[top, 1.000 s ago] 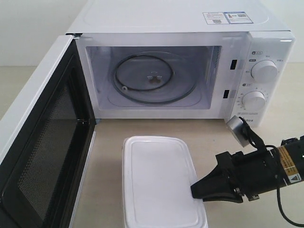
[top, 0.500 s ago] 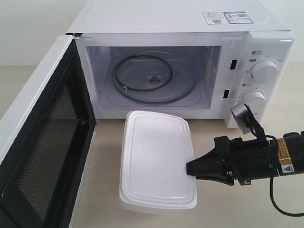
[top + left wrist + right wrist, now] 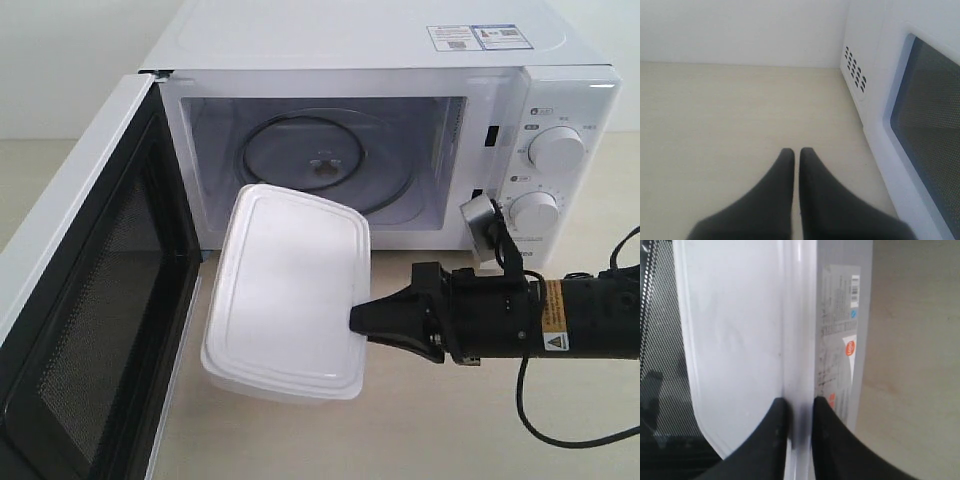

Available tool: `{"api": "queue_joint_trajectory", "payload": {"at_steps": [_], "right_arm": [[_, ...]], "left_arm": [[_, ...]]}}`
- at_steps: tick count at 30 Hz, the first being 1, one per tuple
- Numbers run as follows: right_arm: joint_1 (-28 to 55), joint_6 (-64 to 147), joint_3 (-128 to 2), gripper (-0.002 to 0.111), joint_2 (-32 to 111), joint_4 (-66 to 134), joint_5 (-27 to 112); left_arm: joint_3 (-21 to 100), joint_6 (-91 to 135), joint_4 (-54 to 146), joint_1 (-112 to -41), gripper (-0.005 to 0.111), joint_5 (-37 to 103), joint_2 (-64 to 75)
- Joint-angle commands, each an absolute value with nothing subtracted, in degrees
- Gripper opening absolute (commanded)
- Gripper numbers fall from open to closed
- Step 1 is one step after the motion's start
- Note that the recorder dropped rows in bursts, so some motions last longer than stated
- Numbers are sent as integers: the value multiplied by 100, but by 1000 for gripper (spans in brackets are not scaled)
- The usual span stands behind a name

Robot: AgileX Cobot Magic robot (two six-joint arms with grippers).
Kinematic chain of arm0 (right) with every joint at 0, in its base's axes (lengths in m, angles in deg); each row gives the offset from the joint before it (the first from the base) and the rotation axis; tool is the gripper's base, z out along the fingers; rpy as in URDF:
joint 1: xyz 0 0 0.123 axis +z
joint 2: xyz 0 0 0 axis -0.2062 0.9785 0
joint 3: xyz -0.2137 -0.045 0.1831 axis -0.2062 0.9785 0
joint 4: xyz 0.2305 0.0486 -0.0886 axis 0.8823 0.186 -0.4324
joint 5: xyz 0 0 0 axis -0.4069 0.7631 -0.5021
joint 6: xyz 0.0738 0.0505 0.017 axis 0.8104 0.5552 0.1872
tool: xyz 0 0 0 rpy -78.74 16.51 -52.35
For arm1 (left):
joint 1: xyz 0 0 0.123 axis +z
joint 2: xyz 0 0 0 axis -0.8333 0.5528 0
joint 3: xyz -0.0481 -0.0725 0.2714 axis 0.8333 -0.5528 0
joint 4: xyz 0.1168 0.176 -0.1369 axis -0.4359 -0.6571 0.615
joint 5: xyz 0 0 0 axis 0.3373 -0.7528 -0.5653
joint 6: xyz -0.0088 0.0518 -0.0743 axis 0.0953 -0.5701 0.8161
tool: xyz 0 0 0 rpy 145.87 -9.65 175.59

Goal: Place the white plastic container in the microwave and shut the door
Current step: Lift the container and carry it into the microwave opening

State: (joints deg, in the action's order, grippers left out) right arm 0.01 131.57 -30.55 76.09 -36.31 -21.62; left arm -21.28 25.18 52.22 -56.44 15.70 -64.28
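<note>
The white plastic container hangs above the table in front of the microwave, its far end level with the cavity's mouth. My right gripper is shut on the rim of its near right corner; the right wrist view shows the fingers clamping that rim, with a printed label on the box's side. The door stands wide open at the left, mesh inner face showing. The glass turntable lies bare inside. My left gripper is shut and holds nothing, beside the door's outer window.
Two round knobs sit on the microwave's right panel, just behind my right arm. A black cable loops down from that arm over the beige table. Vent holes mark the microwave's side.
My right gripper has lifted the container off the table and carried it left and toward the microwave's opening. The door and the left arm have not moved.
</note>
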Motion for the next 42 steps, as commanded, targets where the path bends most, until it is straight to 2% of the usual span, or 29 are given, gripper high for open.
{"api": "queue_joint_trajectory", "payload": {"at_steps": [1, 20, 42], "right_arm": [[13, 13092, -3046, 0, 7567, -3102, -2362], [1165, 12457, -3046, 0, 7567, -793, -1810], [1212, 12247, -3046, 0, 7567, 689, -1592]], "left_arm": [[-2149, 2494, 5264, -5666, 4, 1588, -6444], [-2149, 2494, 5264, -5666, 4, 1588, -6444], [-2149, 2494, 5264, -5666, 4, 1588, -6444]]}}
